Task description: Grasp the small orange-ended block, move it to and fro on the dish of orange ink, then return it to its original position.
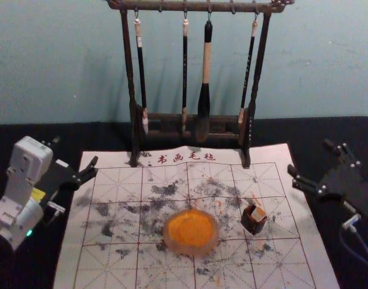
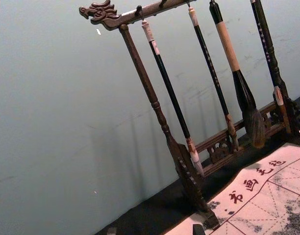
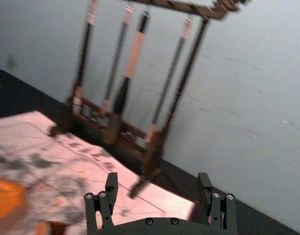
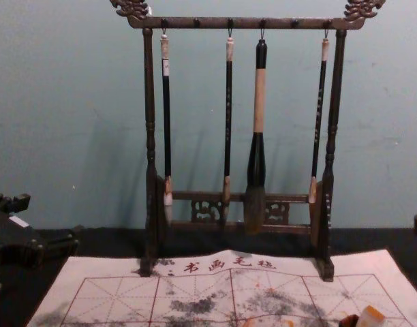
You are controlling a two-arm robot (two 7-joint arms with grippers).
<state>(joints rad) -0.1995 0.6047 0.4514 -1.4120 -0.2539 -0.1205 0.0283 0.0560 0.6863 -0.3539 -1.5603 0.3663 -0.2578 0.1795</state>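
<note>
Right gripper (image 1: 309, 158) open, empty; small orange-ended block (image 1: 258, 214) inboard of it, ungrasped. Left gripper (image 1: 76, 150) open, idle, opposite. All steps apparently outstanding.

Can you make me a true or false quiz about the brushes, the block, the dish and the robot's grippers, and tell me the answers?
1. Four brushes hang from the rack. True.
2. The dish has orange ink in it. True.
3. The block is in the dish. False: the block is in the dark holder, to the right of the dish.
4. The right gripper is open. True.
5. The left gripper is holding a brush. False: it is open and empty, by the mat's left edge.
</note>
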